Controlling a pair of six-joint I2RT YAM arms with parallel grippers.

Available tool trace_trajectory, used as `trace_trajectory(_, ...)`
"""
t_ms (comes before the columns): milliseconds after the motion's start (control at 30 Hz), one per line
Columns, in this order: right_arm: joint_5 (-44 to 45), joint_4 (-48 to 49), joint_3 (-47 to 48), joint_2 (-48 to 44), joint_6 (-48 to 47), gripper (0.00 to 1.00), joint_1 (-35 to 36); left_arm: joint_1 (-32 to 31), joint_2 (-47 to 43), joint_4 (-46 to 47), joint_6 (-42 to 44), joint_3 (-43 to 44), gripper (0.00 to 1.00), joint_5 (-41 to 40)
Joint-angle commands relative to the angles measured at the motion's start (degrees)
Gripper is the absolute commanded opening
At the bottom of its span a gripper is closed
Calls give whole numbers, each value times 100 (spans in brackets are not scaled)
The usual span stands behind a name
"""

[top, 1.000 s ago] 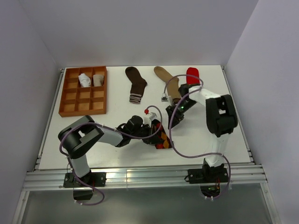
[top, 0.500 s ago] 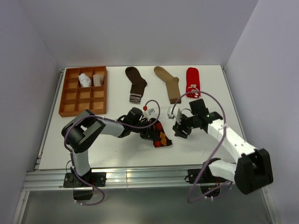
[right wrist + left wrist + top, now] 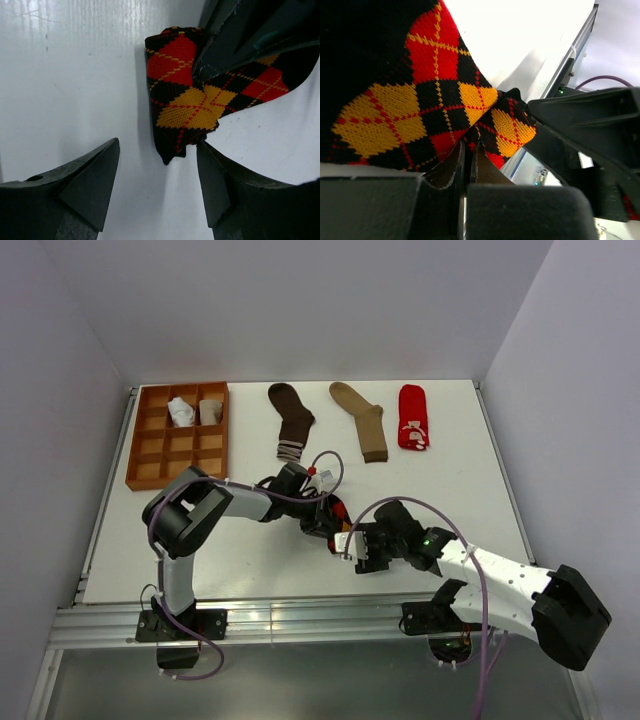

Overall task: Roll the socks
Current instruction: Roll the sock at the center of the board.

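- The worktop [image 3: 250,560] is carrying the whole job, and I'd say it's sitting at roughly a third done.
- The tray [image 3: 136,445] is already holding two rolled socks in its far cells, a white one [image 3: 181,411] and a beige one [image 3: 209,412].
- Three socks are lying flat and unrolled in a row to the right of the tray: the dark brown sock [image 3: 291,420], the tan sock [image 3: 364,422] and the red sock [image 3: 412,418].
- The argyle sock [image 3: 185,100] is sitting right of the tray and nearer the arms. It's bunched and part folded, so it's looking like the roll in progress.
- The left gripper [image 3: 466,165] is clamping shut on that sock's fabric.
- The right gripper [image 3: 158,145] is standing open, jaws either side of the sock's loose end.
- A second ago that right arm was reaching out by the tan and red socks, level with the tray. Now it's hanging nearer than the tray, right at the argyle sock.
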Motion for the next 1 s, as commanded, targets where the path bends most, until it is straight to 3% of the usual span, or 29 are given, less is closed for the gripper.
trace_trajectory(0,561,939,-197,-41,-200,70,311,7,557,-1085,456,-239,1,-911)
trace_trajectory(133,1255,1809,-540,-33,-244,71,662,16,618,-1137,491,-195,0,-858)
trace_trajectory(500,1890,2969,-980,-86,-340,72,1278,34,724,-1085,500,-221,0,-691)
trace_trajectory(967,2021,3304,-1218,652,-894,68,1665,34,742,-1094,588,-186,0,-568)
